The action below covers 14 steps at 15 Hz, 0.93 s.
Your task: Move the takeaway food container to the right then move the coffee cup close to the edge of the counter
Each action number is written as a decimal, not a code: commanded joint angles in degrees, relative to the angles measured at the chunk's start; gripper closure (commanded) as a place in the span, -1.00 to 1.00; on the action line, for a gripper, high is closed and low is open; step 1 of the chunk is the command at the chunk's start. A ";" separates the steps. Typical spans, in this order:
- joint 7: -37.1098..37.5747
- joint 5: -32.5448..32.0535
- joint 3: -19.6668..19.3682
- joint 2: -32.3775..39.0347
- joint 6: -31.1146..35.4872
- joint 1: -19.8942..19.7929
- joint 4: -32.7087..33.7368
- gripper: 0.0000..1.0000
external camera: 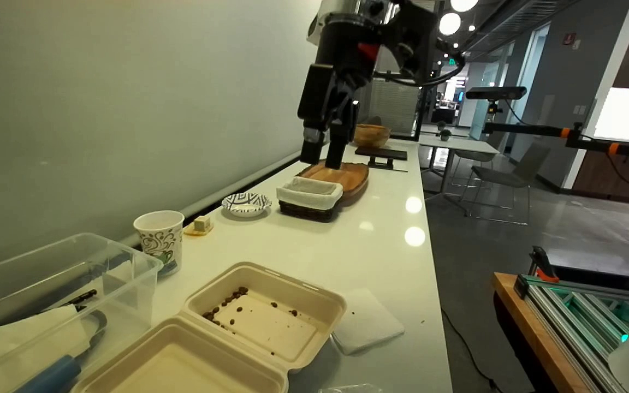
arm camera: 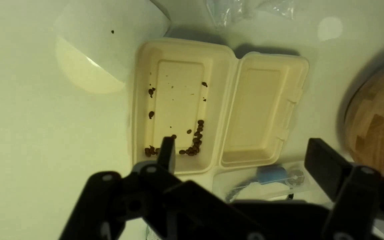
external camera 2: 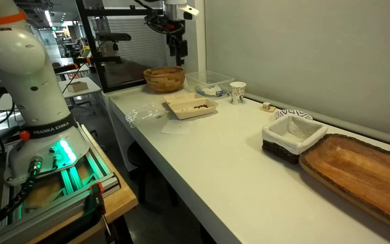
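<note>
The takeaway food container (external camera: 284, 334), a beige clamshell, lies open on the glossy white counter (external camera: 385, 262), with dark bean-like bits in one half. It also shows in an exterior view (external camera 2: 190, 114) and in the wrist view (arm camera: 180, 110). The white patterned coffee cup (external camera: 160, 240) stands upright near the wall beside the clear tub, and shows in an exterior view (external camera 2: 238, 92). In the wrist view it is mostly or wholly hidden. My gripper (arm camera: 243, 151) is open and empty, well above the counter. It hangs in the air in both exterior views (external camera: 322, 155) (external camera 2: 180, 61).
A clear plastic tub (external camera 2: 215, 79) stands between container and wall. A wooden bowl (external camera 2: 164, 79) is close to the container. A napkin (external camera: 366, 322) and plastic wrap (external camera 2: 144, 113) lie by the container. A patterned bowl (external camera: 246, 204), lined basket (external camera: 309, 199) and wooden tray (external camera 2: 367, 162) stand along the counter.
</note>
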 commanded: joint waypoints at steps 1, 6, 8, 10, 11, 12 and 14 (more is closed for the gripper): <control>-1.66 0.57 -0.02 1.40 -0.20 -1.08 0.58 -1.00; -5.15 -0.05 -0.73 4.52 1.15 -1.91 2.49 -1.00; -11.71 1.25 -1.82 6.53 2.31 -2.18 3.59 -1.00; -19.35 2.18 -2.67 8.62 4.25 -2.83 4.44 -1.00; -22.73 2.43 -2.96 9.83 4.58 -3.34 5.03 -1.00; -26.99 3.69 -3.41 11.31 4.53 -3.88 5.68 -1.00; -34.69 7.74 -3.77 14.23 5.06 -5.35 6.75 -1.00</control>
